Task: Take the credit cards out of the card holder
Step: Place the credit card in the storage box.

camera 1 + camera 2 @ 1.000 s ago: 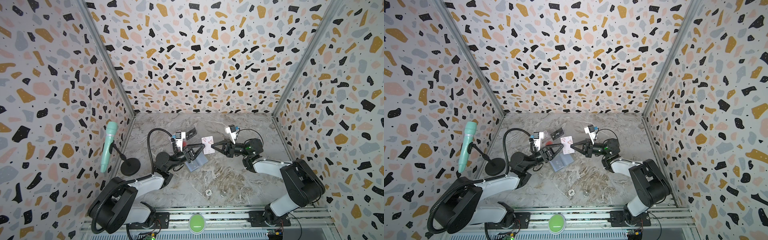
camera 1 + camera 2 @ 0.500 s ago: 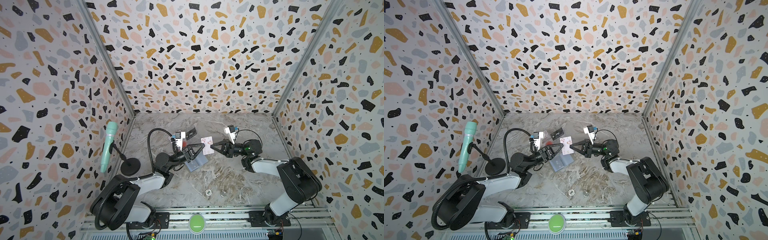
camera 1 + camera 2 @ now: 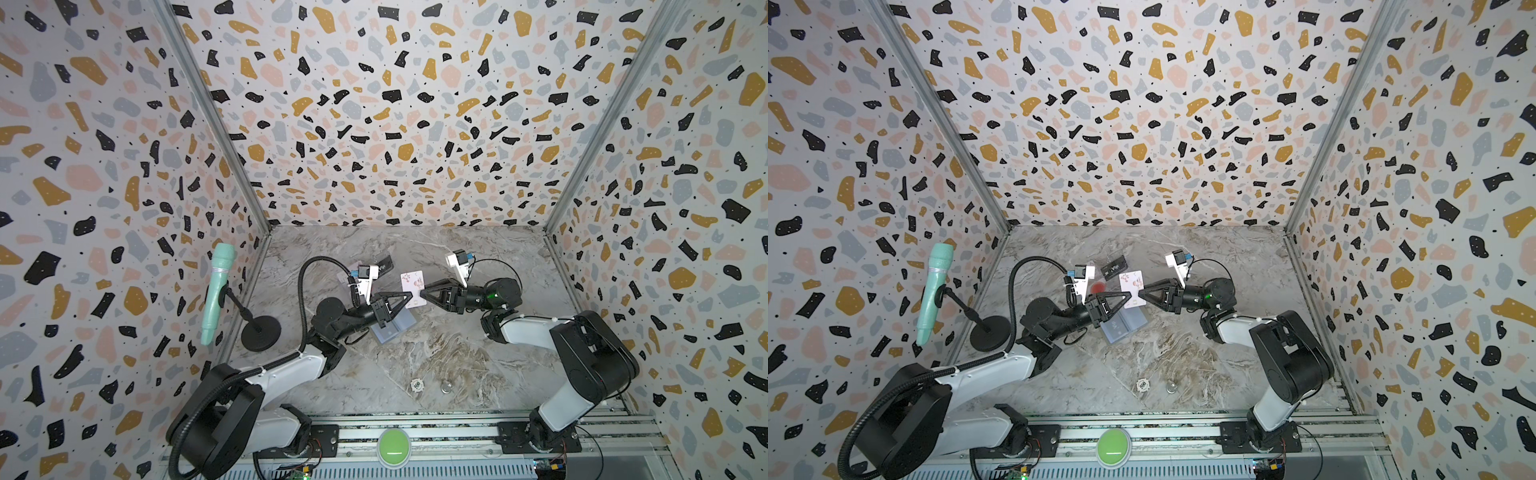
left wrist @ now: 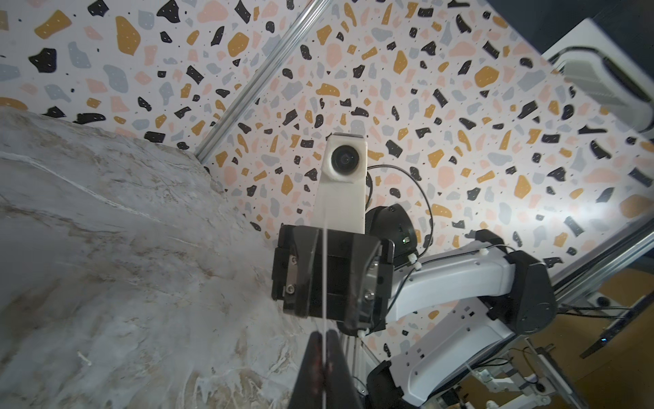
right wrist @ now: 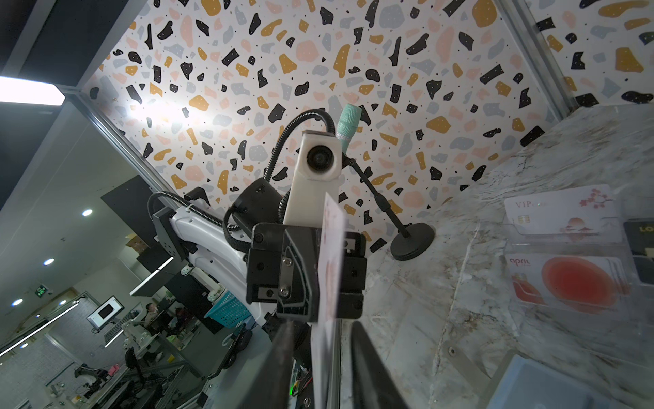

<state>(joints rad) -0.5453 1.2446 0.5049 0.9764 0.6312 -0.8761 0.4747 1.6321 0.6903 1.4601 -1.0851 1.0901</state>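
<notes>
I hold the thin white-pinkish plastic card (image 3: 411,281) up between my two sets of jaws.
My left jaws are clamped tight on one side of it. My right jaws stand parted around the opposite side, with gaps showing. The taupe-grey bifold card holder (image 3: 394,328) lies open on the marble-patterned surface (image 3: 415,361) just beneath my left jaws. The white red-circle card (image 3: 1098,286) and the black VIP card (image 3: 1113,266) lie beyond them.

1. Three walls (image 3: 374,104) carry a terrazzo print of black, ochre, pink and grey chips on white.
2. Bare aluminium posts (image 3: 216,124) run up both back corners.
3. The tabletop (image 3: 415,365) is grey-beige marble pattern.
4. A mint microphone (image 3: 216,291) on a black round-footed stand stands by the left wall.
5. The right wrist view shows a dim office beyond, with a ceiling strip light (image 5: 32,91), a lit monitor (image 5: 105,311) and a blue basket (image 5: 228,313).
</notes>
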